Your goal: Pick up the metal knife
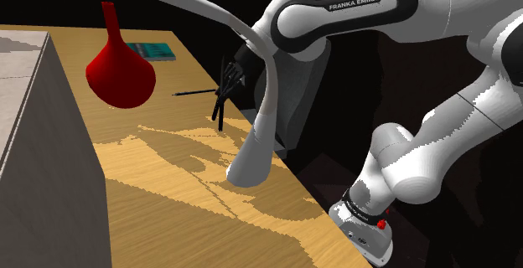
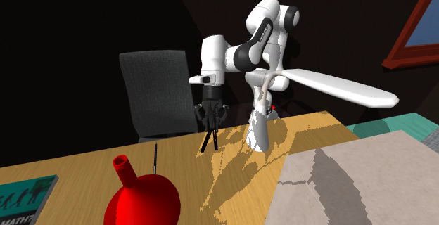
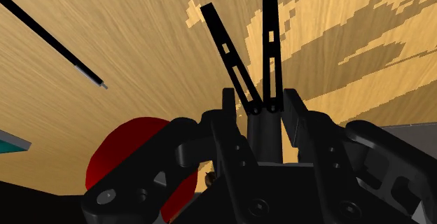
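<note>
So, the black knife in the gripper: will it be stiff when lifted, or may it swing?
The knife shows two thin slotted arms splayed in a V, so they are probably hinged and might swing. The slots suggest it is light. The fingers clasp just its narrow end, so it could twist.
</note>
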